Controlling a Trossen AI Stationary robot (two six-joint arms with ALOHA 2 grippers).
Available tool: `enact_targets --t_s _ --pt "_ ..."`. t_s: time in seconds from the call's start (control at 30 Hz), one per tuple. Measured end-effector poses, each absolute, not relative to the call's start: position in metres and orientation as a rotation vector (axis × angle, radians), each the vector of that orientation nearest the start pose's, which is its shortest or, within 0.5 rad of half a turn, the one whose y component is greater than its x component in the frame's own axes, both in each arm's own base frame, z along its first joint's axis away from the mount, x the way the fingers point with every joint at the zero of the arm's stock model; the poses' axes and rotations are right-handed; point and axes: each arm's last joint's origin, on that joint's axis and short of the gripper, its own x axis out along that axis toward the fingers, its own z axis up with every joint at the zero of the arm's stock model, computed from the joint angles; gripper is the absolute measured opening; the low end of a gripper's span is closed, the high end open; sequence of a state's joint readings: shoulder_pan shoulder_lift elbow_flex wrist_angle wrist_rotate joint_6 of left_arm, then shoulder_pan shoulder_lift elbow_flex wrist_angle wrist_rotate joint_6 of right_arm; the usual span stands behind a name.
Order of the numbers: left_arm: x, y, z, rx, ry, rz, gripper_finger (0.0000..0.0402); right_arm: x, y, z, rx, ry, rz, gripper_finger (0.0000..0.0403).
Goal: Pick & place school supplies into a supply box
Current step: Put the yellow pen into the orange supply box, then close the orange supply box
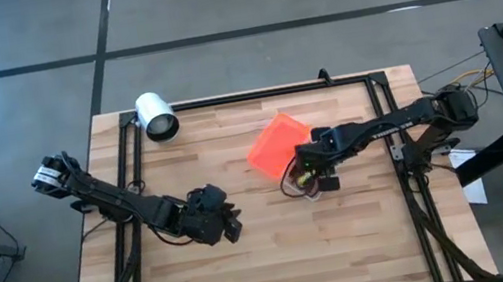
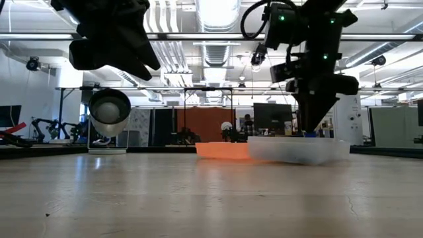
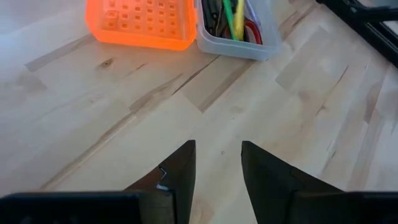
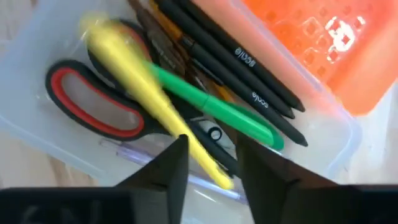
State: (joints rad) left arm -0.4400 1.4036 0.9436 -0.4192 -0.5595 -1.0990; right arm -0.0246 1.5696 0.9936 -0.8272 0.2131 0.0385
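Note:
The clear supply box (image 4: 345,134) lies open right of the table's middle, its orange lid (image 1: 276,145) flat beside it toward the far left. Inside lie red-handled scissors (image 4: 93,107), a yellow marker (image 4: 134,74), a green marker (image 4: 217,109) and black pens (image 4: 249,67). My right gripper (image 4: 212,163) hangs open just above the box (image 2: 297,149), fingers pointing down, with the yellow marker's thin end below the gap. My left gripper (image 1: 230,227) hovers open over bare wood left of centre, facing the box (image 3: 231,47) and lid (image 3: 140,22).
A white cylinder (image 1: 156,115) lies on its side at the far left corner of the table. A black frame rail (image 1: 254,94) runs along the far edge and down both sides. Bare wood spreads over the near half of the table (image 1: 331,260).

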Motion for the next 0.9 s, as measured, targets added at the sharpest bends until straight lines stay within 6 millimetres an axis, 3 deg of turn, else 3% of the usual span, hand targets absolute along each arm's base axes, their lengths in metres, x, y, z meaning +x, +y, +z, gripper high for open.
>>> enact_targets --t_s 0.17,0.33,0.63,0.77,0.9 --pt "0.264 -0.098 0.238 -0.711 0.577 0.558 0.0112 0.272 -0.014 0.204 -0.109 1.355 -0.366 0.0173" --pt "0.270 -0.080 0.237 -0.766 0.575 0.606 0.0112 0.261 -0.014 0.227 -0.073 1.232 -0.496 0.0200" --pt "0.282 -0.038 0.238 -0.778 0.609 0.612 0.0112 0.201 -0.016 0.271 0.216 0.894 -0.739 0.0198" --pt "0.290 -0.015 0.242 -0.828 0.556 0.608 0.0112 0.177 -0.016 0.275 0.427 0.752 -0.827 0.0198" --pt "0.296 0.018 0.244 -0.894 0.515 0.598 0.0112 0.165 -0.015 0.262 0.632 0.713 -0.869 0.0198"
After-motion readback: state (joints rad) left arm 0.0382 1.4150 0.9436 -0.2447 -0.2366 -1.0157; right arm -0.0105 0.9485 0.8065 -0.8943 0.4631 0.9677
